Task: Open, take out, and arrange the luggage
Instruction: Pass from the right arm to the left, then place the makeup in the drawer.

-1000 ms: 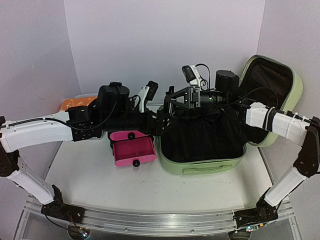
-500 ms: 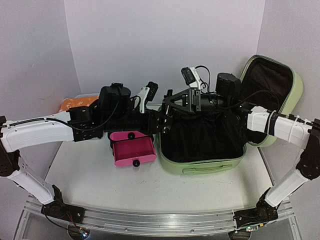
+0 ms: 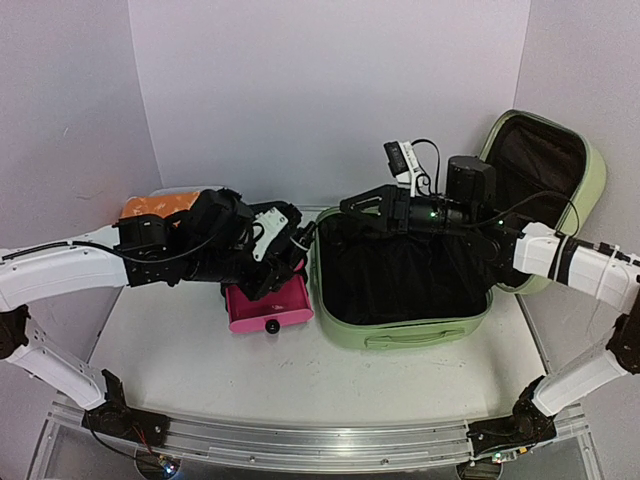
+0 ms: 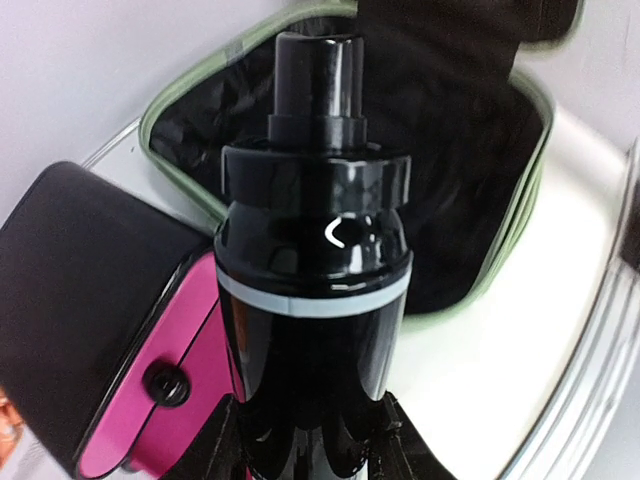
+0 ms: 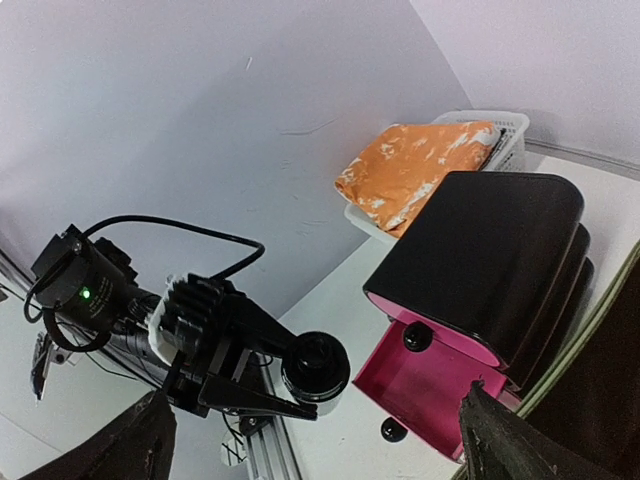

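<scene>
Top view looks down from behind; both wrist views (much nearer) share the drawer box (image 5: 480,260) and luggage (image 3: 420,335).

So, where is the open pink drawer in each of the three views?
Top: centre-left, the drawer, just left of the luggage.
Left wrist: bottom left, partly behind the bottle.
Right wrist: lower right, under the black box.
Landmark: the luggage, to its right in every view.

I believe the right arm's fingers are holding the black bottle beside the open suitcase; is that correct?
Not quite: it is the left arm's fingers that hold the black bottle beside the open suitcase, as the left wrist view shows. The right fingers stand open with nothing between them.
</scene>
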Controlling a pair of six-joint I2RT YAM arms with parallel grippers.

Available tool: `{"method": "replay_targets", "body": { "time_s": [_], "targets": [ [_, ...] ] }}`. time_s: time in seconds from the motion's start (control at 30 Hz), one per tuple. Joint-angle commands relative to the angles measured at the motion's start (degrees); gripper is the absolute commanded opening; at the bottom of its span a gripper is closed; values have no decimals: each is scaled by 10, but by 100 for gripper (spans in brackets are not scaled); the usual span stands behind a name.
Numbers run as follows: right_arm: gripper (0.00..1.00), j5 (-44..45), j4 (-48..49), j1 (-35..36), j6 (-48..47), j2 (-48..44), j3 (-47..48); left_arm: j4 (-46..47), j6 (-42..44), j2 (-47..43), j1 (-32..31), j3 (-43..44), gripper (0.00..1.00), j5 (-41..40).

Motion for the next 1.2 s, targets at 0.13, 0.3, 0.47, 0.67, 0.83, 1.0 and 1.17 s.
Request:
{"method": "replay_targets", "body": {
  "time_s": [0.13,0.3,0.47,0.67,0.83,1.0,1.17],
  "targets": [
    [98,44,-16,2,-35,-22,0,-122,200,30,0,24,6,-66],
    [98,46,-24,2,-39,-24,-3,-122,252,40,-1,8,6,-106],
    [98,52,-29,2,-40,-28,-6,-122,299,83,0,12,6,-119],
    [97,55,-33,2,-42,-36,-12,-137,338,146,16,33,4,-159],
    [98,71,-38,2,-49,-47,-21,-138,332,160,36,42,9,-136],
    [97,77,-43,2,-51,-55,-29,-138,328,178,47,51,12,-140],
    [98,82,-46,2,-53,-59,-33,-143,333,191,63,65,14,-144]
  ]
}}
